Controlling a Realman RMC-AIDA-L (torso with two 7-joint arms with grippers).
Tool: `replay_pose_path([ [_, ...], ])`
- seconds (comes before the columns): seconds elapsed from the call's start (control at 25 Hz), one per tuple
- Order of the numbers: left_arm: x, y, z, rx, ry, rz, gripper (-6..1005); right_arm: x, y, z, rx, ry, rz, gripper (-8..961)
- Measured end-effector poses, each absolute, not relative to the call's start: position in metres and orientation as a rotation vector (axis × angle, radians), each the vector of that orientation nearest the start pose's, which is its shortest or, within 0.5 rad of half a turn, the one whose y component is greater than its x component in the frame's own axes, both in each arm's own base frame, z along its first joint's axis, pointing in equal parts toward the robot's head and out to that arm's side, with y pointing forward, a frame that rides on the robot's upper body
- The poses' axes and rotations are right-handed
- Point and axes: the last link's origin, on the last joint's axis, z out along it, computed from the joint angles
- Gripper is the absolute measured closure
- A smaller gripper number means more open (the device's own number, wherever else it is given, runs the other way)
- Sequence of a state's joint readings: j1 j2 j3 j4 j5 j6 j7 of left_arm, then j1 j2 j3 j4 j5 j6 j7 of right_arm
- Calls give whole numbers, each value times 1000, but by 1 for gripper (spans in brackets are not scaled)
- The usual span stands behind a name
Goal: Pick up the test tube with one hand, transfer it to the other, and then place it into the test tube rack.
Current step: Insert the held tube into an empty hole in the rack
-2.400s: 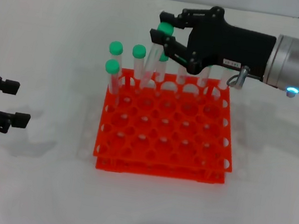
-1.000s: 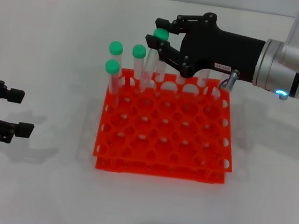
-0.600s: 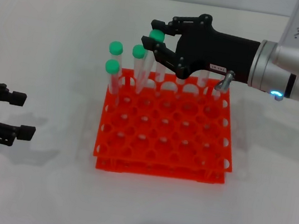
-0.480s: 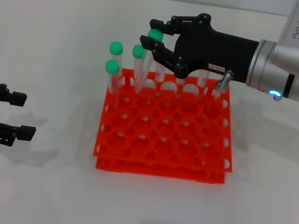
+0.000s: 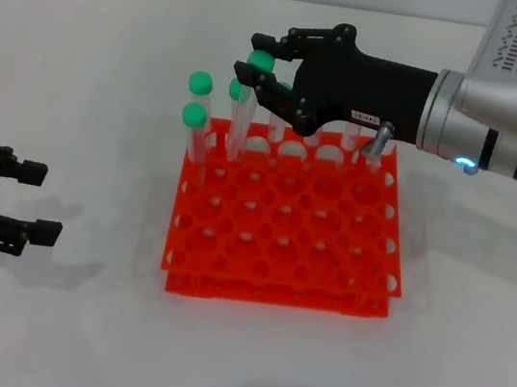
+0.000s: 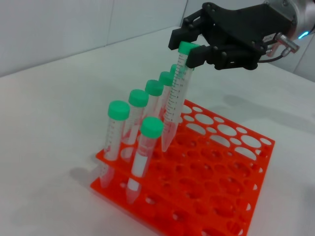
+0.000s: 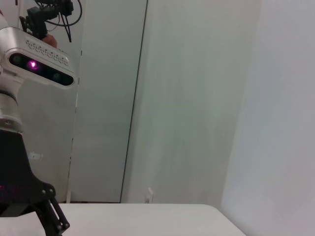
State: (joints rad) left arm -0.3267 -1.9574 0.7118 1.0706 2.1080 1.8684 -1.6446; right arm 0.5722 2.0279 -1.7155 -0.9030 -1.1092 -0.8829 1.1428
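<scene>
My right gripper [image 5: 258, 63], black with a small white label, hangs over the back left of the orange-red test tube rack [image 5: 281, 248]. It is shut on the green cap of a clear test tube [image 5: 241, 118]. In the left wrist view the tube [image 6: 174, 101] hangs tilted from that gripper [image 6: 187, 47], its pointed tip down at the top tier of the rack [image 6: 216, 196]; whether the tip is inside a hole I cannot tell. My left gripper [image 5: 35, 202] rests open and empty at the table's left edge.
Several other green-capped tubes [image 5: 197, 97] stand in the rack's back row and left corner, close to the held tube; they show as a line of tubes [image 6: 138, 123] in the left wrist view. Most rack holes are free. White table lies all around.
My right gripper has carried the tube leftward along the rack's back rows, closer to the standing tubes. The left gripper has hardly moved.
</scene>
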Motion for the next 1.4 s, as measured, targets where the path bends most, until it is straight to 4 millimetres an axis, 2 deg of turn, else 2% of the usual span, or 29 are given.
replay_pose_path([
  [1.4,-297,276,100,-2816,-732,-344,111,117,375,-60,-2600,-29,778,670],
])
